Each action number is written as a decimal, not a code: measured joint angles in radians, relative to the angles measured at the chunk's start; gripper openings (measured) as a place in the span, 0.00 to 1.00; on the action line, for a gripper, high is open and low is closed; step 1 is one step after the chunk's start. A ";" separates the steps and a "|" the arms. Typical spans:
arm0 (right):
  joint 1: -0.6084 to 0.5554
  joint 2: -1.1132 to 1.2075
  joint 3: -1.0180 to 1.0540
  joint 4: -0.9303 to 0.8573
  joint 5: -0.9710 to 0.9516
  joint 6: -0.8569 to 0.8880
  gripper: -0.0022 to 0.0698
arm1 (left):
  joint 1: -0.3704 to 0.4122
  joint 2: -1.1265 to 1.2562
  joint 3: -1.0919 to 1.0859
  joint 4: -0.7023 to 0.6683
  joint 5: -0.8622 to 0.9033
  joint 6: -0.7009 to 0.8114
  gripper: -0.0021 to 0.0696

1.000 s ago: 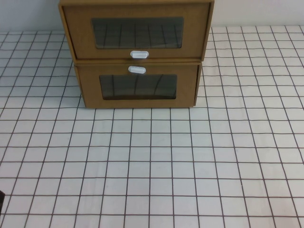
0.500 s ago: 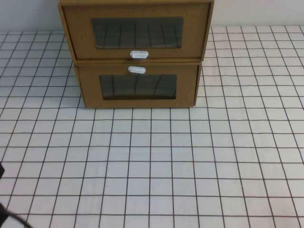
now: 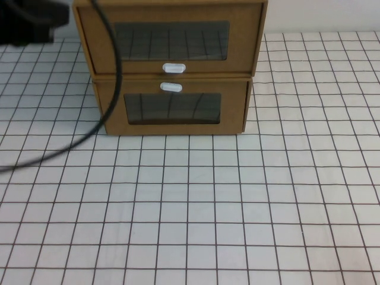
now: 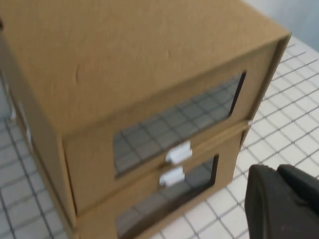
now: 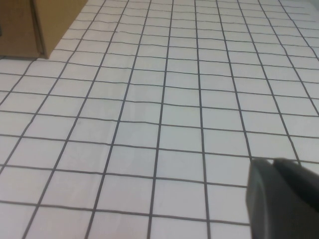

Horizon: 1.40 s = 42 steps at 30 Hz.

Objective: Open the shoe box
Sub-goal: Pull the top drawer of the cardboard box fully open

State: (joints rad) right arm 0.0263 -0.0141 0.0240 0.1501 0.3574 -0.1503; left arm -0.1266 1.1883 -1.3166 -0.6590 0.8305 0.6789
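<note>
Gridded table [image 3: 196,208]. Two stacked shoe boxes [image 3: 202,70] at far centre, both shut. Left gripper [image 4: 276,172] high by stack's left front, jaws together. Right gripper [image 5: 275,167] low over table, closed, empty. White handles [image 3: 173,68] untouched

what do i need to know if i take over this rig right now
Grippers: the left gripper is in the air by the stack's left side, touching nothing. The right gripper has its jaws shut and empty, over the grid table, away from the boxes.
Things: the upper shoe box sits on the lower shoe box at the back of the table.
Done: nothing; both fronts are closed and the white handles are untouched.
Left: grasp a handle and pull the front open.
</note>
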 joint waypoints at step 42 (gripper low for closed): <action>0.000 0.000 0.000 0.247 -0.139 0.000 0.01 | -0.153 0.904 -1.042 0.096 0.198 -0.012 0.03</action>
State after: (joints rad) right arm 0.0263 -0.0141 0.0240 0.3974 0.2183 -0.1503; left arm -0.2794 2.0927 -2.3585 -0.5635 1.0283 0.6671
